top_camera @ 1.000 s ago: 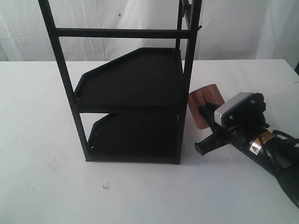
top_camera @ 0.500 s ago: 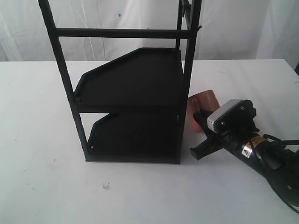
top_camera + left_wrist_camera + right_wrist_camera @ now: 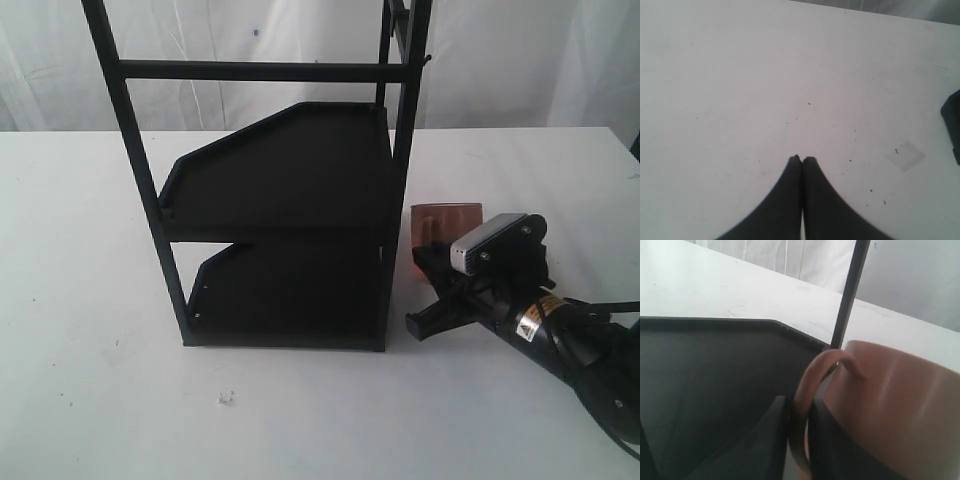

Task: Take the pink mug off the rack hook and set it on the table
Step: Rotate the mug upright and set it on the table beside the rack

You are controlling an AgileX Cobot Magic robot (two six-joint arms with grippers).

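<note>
White table (image 3: 90, 350) all round, pale curtain (image 3: 520, 60) behind. At centre, tall black rack (image 3: 290, 230): two shelves, crossbar across the top. Reaching in from 4 o'clock, right gripper (image 3: 433, 250) — clenched on the handle (image 3: 812, 375) of the pink mug (image 3: 455, 225), fingers pinching the loop from both sides in the wrist view. Mug position: low, at 3 o'clock of the rack's right front post, just beside it and well below the rack hook (image 3: 427, 60), a bare stub by the crossbar's end. Off the peg already, by the look; whether touching the table, cannot tell. From the claw, mug at 12 o'clock, long axis near upright. Probably calls for a short straight lowering, then release. Left gripper (image 3: 801, 159) pinched shut on nothing over bare tabletop, absent from the exterior view — right arm plainly the nearer.
</note>
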